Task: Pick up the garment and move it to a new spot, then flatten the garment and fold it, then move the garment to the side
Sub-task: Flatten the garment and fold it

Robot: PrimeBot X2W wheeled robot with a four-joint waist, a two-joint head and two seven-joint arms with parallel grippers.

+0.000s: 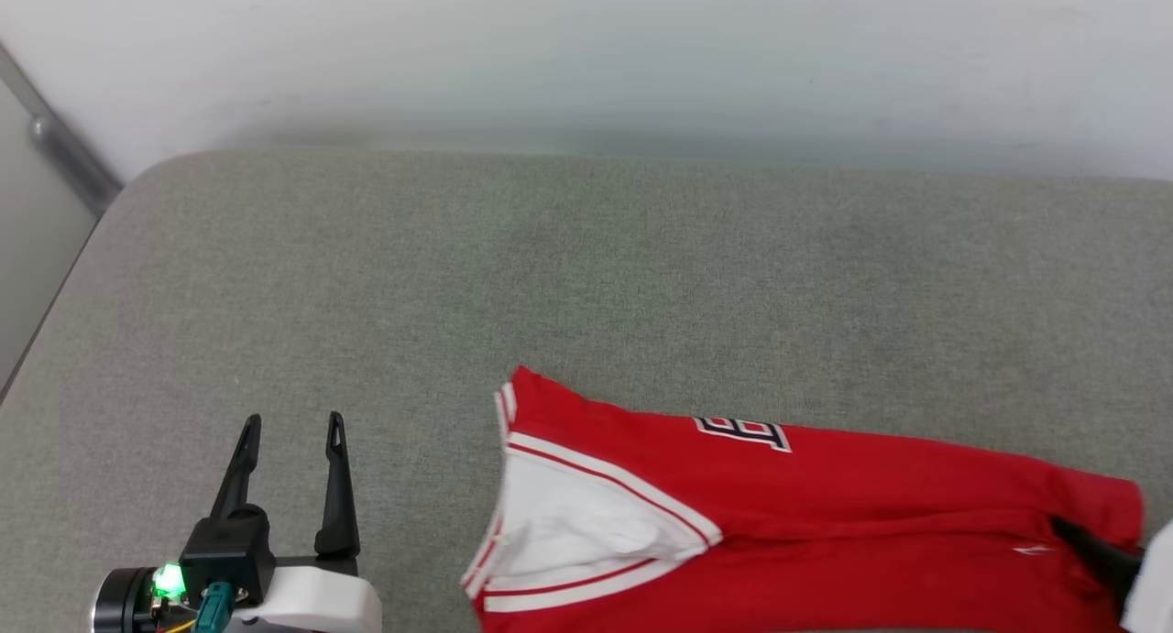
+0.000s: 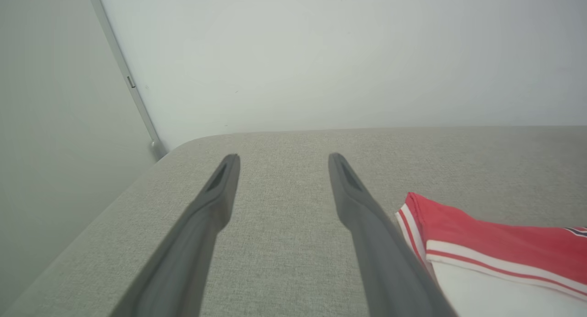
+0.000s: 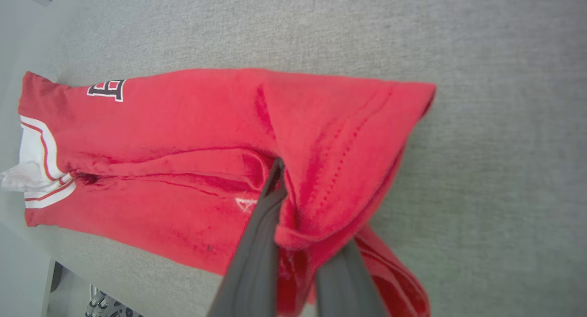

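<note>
- The grey cushioned surface has plenty of bare room on our left, but its near edge runs right beside the cloth.
- The garment lies folded lengthwise along that near edge, on our right. We judge a careless drag could tip it off or open the fold.
- Our right gripper pinches a bunched fold at one end, and so thin a bite may slip.
- Our left gripper hovers spread wide and empty, so nothing steadies the other end.
</note>
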